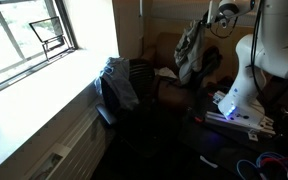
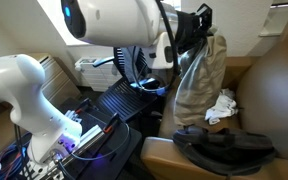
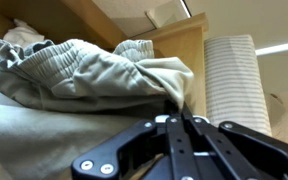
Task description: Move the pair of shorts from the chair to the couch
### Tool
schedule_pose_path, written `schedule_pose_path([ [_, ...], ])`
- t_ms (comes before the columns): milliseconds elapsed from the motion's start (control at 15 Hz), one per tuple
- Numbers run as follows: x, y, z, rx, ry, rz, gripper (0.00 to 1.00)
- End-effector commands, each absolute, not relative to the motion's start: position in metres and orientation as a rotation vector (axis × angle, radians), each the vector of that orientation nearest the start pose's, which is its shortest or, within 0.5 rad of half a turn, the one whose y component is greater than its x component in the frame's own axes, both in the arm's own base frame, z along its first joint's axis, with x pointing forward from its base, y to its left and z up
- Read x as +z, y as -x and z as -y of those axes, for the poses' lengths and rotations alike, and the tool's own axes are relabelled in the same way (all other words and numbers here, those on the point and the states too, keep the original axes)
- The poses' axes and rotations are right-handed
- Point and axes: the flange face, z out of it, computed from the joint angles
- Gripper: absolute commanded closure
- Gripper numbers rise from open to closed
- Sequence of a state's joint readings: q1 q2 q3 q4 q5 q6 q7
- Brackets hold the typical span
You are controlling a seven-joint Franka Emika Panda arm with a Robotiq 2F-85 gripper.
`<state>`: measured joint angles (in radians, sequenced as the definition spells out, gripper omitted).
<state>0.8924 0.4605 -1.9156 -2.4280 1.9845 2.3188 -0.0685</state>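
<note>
Up high, the gripper [image 3: 174, 112] has its two fingers pinched together on a fold of the shorts [image 3: 84, 80]. In the wrist view the fingertips meet at the cloth with no gap showing, and the gathered waistband spreads away toward 10 o'clock.

In both exterior views the shorts [image 2: 199, 85] hang free in the air below the gripper [image 2: 197, 28], a long limp drape of pale grey-tan fabric clear of any seat. They dangle in front of the brown couch [image 2: 274, 90], which fills the 3 o'clock side of that picture. A crumpled white cloth [image 2: 222, 105] lies on the couch seat just beside the hanging hem, and a dark bundle [image 2: 224, 150] sits at 5 o'clock on the near edge.

From across the room, the shorts [image 1: 189, 50] hang at about 1 o'clock under the gripper [image 1: 206, 22], with the couch [image 1: 164, 55] behind them. The dark chair [image 1: 134, 85] stands near centre with a bluish cloth [image 1: 117, 80] draped over its back, well apart from the shorts. A bright window [image 1: 24, 35] takes up the 10 o'clock corner. The white arm [image 1: 249, 70] rises at 3 o'clock.
</note>
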Motion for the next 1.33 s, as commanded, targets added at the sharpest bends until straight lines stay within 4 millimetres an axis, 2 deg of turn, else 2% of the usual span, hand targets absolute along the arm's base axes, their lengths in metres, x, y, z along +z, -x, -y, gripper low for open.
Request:
schedule_pose_path([
  [0, 0.378, -0.28, 0.417, -0.955, 0.836, -2.013, 0.96],
  [133, 0.374, -0.289, 0.427, -0.917, 0.805, -1.965, 0.96],
  [333, 0.375, -0.294, 0.429, -0.91, 0.797, -1.943, 0.96],
  [400, 0.375, -0.295, 0.429, -0.909, 0.798, -1.942, 0.71],
  [533, 0.366, -0.299, 0.424, -0.721, 0.922, -2.012, 0.65],
  [733, 0.348, -0.292, 0.425, -0.582, 1.099, -2.132, 0.43],
  [800, 0.357, -0.299, 0.419, -0.65, 1.046, -2.088, 0.35],
  [867, 0.354, -0.298, 0.418, -0.632, 1.054, -2.099, 0.54],
  [1000, 0.356, -0.298, 0.419, -0.636, 1.051, -2.098, 0.39],
  [1067, 0.356, -0.299, 0.419, -0.636, 1.052, -2.097, 0.36],
  [1267, 0.356, -0.299, 0.418, -0.636, 1.053, -2.096, 0.35],
])
